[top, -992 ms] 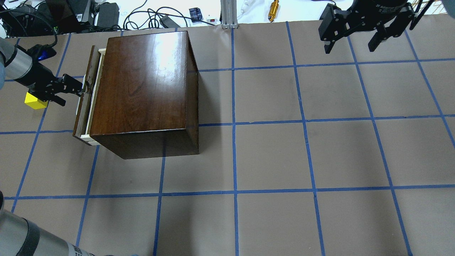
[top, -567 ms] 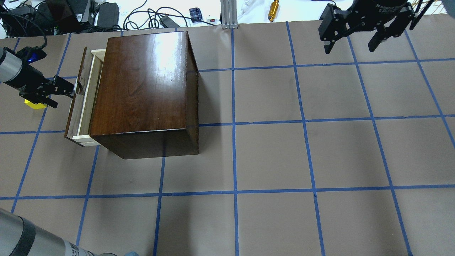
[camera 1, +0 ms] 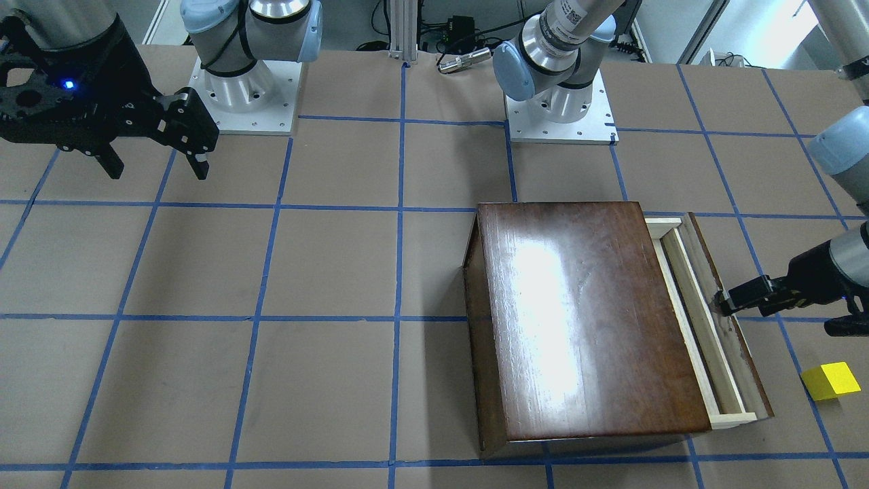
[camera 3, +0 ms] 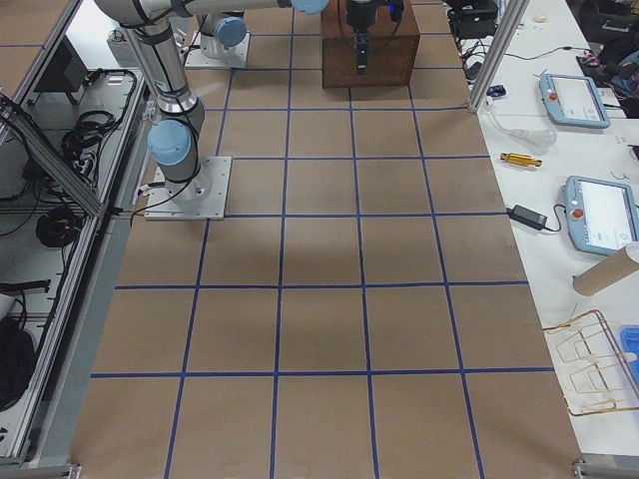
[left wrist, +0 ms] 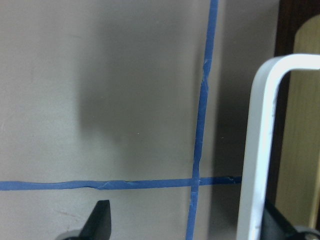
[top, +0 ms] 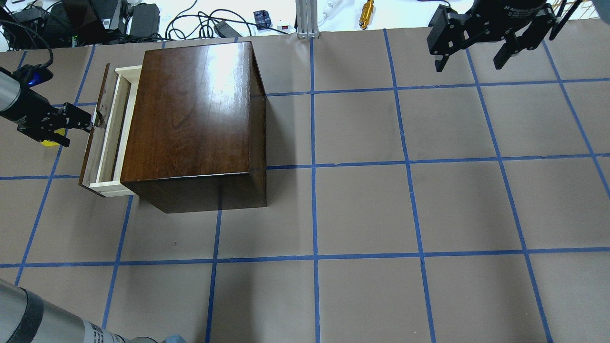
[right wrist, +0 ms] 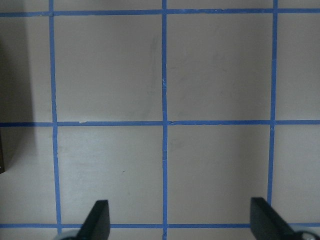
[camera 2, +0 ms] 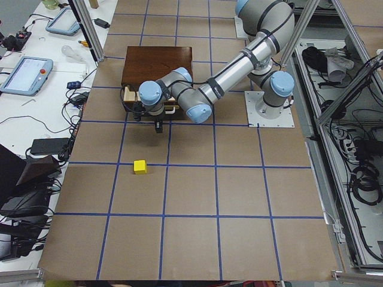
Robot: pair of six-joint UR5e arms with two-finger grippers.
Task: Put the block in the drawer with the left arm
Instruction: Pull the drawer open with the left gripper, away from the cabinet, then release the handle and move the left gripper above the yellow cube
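Observation:
The yellow block (camera 1: 829, 380) lies on the table beyond the drawer front, free of any gripper; in the overhead view (top: 47, 142) my left gripper mostly hides it. The drawer (camera 1: 699, 319) stands partly pulled out of the dark cabinet (camera 1: 584, 319), its pale-wood tray (top: 108, 133) bare inside. My left gripper (camera 1: 781, 316) points down at the drawer front, jaws apart, with one finger by the metal pull (left wrist: 260, 150). It also shows in the overhead view (top: 75, 132) and in its wrist view (left wrist: 187, 220). My right gripper (top: 472, 57) hangs open and empty, far from the cabinet.
The arm bases (camera 1: 244, 95) stand at the table's robot side. Cables, power bricks and a brass part (top: 367, 13) lie past the table's far edge. The cabinet (top: 190, 109) sits in the table's left half.
The drawer has slid further out of the cabinet, to the left in the overhead view. My left gripper has moved left with it and now covers more of the block. The right arm is still.

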